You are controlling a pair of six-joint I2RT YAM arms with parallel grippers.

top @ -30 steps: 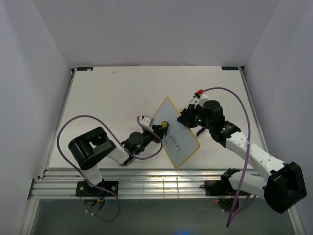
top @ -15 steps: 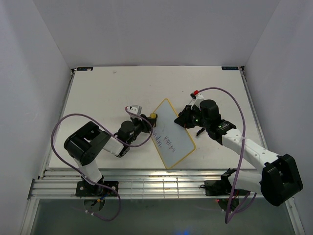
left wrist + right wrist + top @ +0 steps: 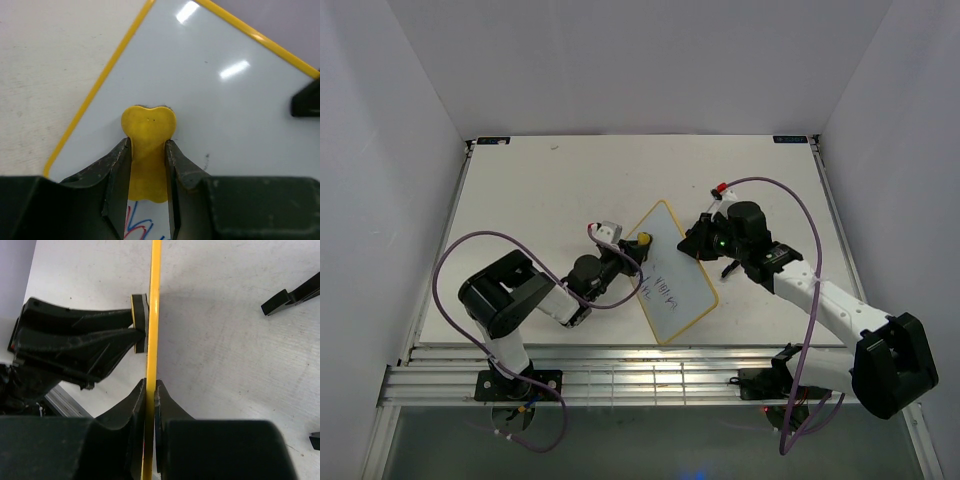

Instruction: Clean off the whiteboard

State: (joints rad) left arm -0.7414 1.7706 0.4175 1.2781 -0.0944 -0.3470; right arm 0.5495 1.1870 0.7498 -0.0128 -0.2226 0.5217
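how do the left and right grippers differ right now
The left gripper is shut on the small yellow eraser; the right gripper is shut on the whiteboard's yellow rim. The left gripper presses the eraser against the board's face; the right gripper clamps the rim from the opposite side. Both are closed and holding something.

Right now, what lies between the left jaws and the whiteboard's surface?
A yellow eraser, pinched in the left jaws and pressed against the whiteboard. The left wrist view shows it; the right wrist view shows the contact edge-on.
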